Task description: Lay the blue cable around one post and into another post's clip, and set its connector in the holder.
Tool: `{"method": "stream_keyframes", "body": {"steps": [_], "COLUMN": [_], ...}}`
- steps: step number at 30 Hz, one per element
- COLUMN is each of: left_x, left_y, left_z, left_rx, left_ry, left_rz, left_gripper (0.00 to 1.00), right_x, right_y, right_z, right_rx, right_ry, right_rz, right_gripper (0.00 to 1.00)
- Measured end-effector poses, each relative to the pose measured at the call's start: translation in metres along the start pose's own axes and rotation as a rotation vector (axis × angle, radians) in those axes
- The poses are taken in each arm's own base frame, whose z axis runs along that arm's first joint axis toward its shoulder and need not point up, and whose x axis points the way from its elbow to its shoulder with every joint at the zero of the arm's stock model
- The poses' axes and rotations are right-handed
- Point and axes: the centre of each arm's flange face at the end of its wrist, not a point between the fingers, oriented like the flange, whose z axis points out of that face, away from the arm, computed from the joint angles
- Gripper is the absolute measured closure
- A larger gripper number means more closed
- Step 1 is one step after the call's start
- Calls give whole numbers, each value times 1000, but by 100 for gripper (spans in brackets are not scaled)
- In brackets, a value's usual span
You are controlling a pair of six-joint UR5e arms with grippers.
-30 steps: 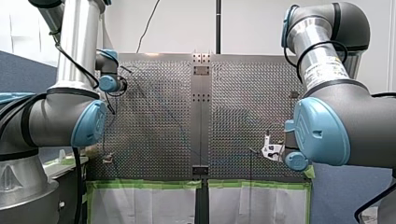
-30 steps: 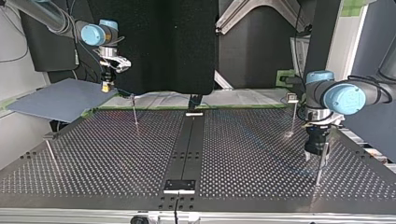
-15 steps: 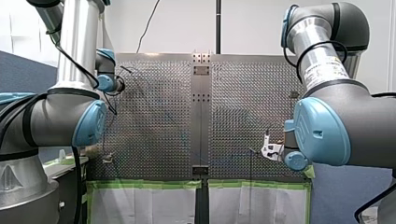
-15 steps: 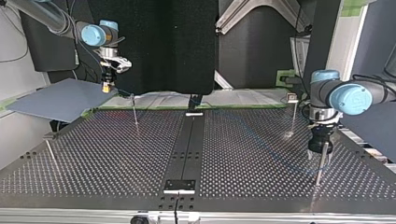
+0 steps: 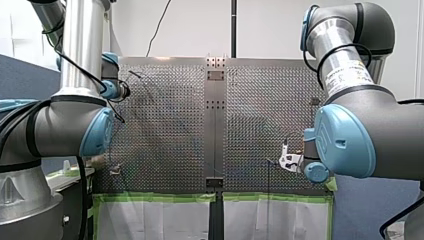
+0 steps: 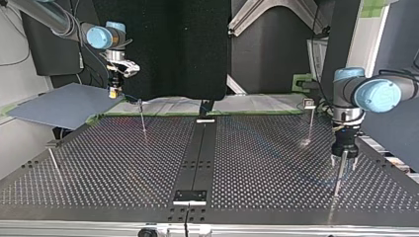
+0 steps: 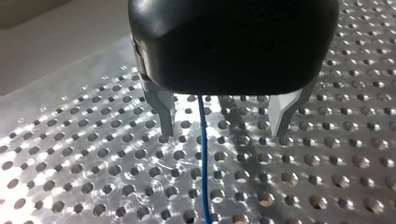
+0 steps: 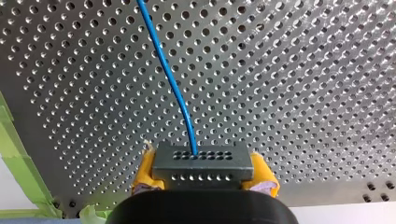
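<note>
In the left wrist view, the left gripper [image 7: 222,135] hangs just over the perforated table [image 7: 70,154], its two metal fingers [image 7: 163,112] spread wide. The blue cable [image 7: 204,163] runs down between them, nearer one finger than the other and touching neither.

In the right wrist view, the right gripper [image 8: 203,172] is clamped on the black connector [image 8: 203,163], with yellow pads [image 8: 144,170] pressing on both its ends. The cable leaves the connector's face and curves away ahead over the table.

In the top view, the right gripper hangs at the left above the table's far edge, near a thin post [image 6: 143,118]. The left gripper is low at the right, just by the top of a second post [image 6: 338,180]; I cannot tell whether they touch. A third post [image 6: 309,121], carrying a clip [image 6: 309,102], stands near, further back. The cable is too faint to follow here.

In the front view, the right gripper shows low at the right, while the left one is mostly hidden behind its arm.
</note>
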Motion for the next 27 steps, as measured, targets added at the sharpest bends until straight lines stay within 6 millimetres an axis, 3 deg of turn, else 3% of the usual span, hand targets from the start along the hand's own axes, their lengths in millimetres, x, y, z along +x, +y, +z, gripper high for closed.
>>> {"method": "stream_keyframes", "body": {"steps": [15,27], "left_x": [-1,-19], "left_y": [14,-6], "left_z": [-8,-23], "left_rx": [-6,42], "left_ry": [20,-2], "left_rz": [-46,-60], "left_gripper": [0,0], "right_x": [0,0], "right_y": [-1,-1], "right_z": [0,0], "right_rx": [1,1], "right_ry": [-2,-2], "right_rz": [0,0], "right_gripper": [100,100]}}
